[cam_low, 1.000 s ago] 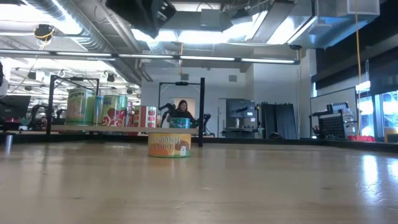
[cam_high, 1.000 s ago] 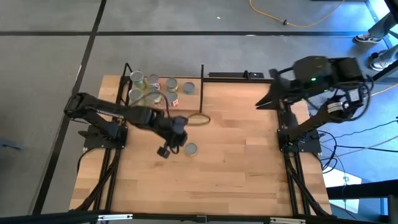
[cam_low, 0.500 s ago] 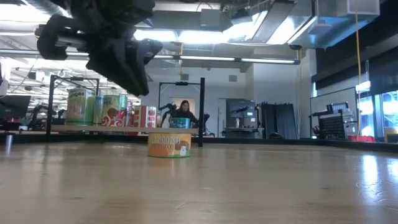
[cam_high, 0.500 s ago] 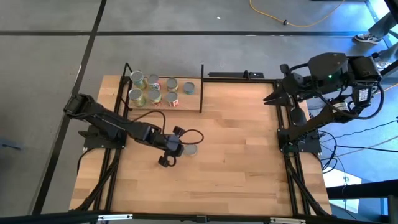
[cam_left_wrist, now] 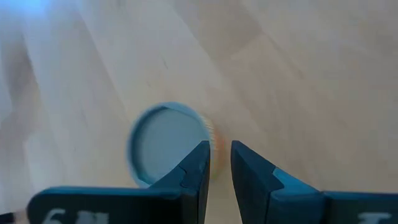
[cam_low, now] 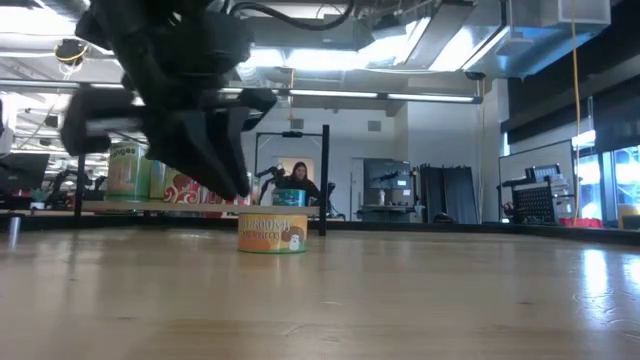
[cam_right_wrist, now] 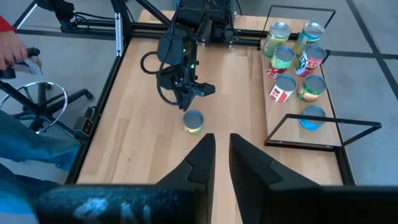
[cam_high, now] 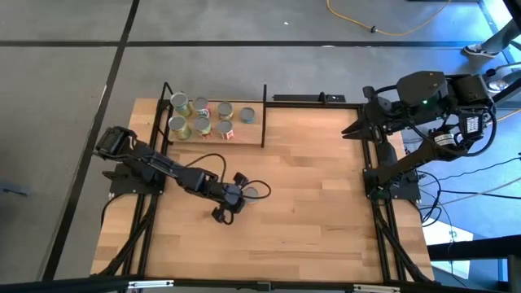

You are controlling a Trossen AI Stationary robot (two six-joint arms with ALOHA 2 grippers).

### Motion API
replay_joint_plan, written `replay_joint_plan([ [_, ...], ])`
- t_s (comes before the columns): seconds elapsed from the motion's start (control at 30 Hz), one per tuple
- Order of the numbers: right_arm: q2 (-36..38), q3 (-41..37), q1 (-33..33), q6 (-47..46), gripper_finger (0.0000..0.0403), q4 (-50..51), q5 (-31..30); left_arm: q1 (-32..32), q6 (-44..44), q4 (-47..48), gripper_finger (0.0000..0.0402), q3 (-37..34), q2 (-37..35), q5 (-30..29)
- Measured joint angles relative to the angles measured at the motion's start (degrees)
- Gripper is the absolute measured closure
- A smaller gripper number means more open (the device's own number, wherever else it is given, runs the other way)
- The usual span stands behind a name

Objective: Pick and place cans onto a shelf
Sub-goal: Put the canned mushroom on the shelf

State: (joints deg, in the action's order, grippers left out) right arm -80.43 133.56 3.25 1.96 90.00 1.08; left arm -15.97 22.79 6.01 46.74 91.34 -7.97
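L end effector [cam_high: 229, 201] hovers just beside a lone can [cam_high: 253, 192] mid-surface [cam_high: 309, 212], fingers [cam_left_wrist: 194, 168] nearly together, holding nothing. Can's label orange/green w/ a mushroom pic; writing too blurred to read. Seven other cans [cam_high: 202, 119] stand on the shelf [cam_high: 252, 129] at the far-left corner. R end effector [cam_high: 355, 130] raised at the surface's right edge, fingers narrowly apart, empty. A person [cam_low: 295, 180] sits in the room beyond.

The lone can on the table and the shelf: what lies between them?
Only bare wood, seen in the high view: nothing stands between the lone can and the shelf. The left end effector sits on the can's other side.
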Motion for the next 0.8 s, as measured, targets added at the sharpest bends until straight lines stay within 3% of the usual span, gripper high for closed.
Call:
replay_joint_plan([
  [0.8, -0.1, 0.0, 0.0, -0.2, 0.0353, 0.0, 0.0, 1.2, 1.7, 0.9, 0.0343, 1.1, 1.4, -1.7],
])
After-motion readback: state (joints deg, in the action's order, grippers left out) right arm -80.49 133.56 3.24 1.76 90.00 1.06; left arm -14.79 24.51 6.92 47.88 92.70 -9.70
